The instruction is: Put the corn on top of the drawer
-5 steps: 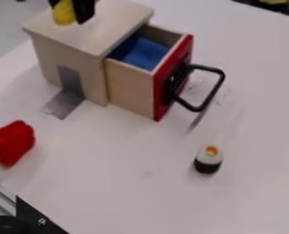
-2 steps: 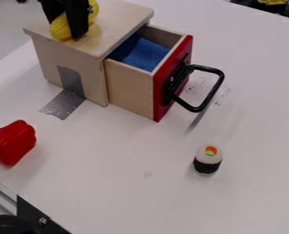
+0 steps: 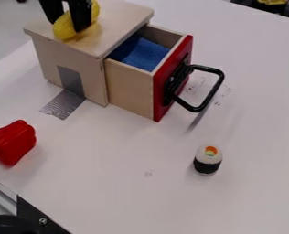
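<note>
The gripper (image 3: 67,26) is at the upper left, low over the top of the wooden drawer box (image 3: 113,23). Its two dark fingers stand apart, open around the yellow corn (image 3: 64,30), and the right one hides the corn's middle. The corn lies at a slant on the box top, near its front left edge. On the box's right side the red-fronted drawer (image 3: 130,87) is pulled out, with a blue cloth (image 3: 139,53) inside.
A black handle (image 3: 214,89) juts right from the drawer front. A red pepper toy (image 3: 13,142) lies at the left, and a sushi piece (image 3: 208,160) stands at the lower right. Metal rail and black parts (image 3: 34,217) occupy the lower left corner.
The gripper and corn came down onto the box top. Since the middle frame the fingers have risen slightly while the corn has stayed nearly in place.
</note>
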